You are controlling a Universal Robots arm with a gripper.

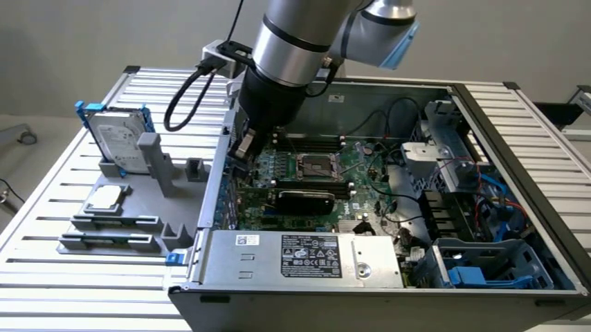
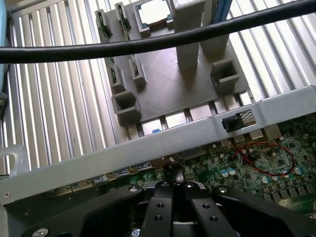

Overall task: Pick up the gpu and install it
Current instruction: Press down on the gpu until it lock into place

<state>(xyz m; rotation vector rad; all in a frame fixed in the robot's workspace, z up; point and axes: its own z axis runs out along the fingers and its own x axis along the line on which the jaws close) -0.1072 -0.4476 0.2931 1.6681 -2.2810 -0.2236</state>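
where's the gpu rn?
In the exterior view, the gpu sits inside the open computer case, on the motherboard just below the processor socket, above the power supply.

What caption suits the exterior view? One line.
Shut gripper inside the open computer case, near the gpu on the motherboard.

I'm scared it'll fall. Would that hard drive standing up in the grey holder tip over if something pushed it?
The hard drive probably would tip if nudged free: it stands on edge, tall and thin. The grey holder grips its base, which likely steadies it. Its metal casing suggests it is stiff and heavy for its size.
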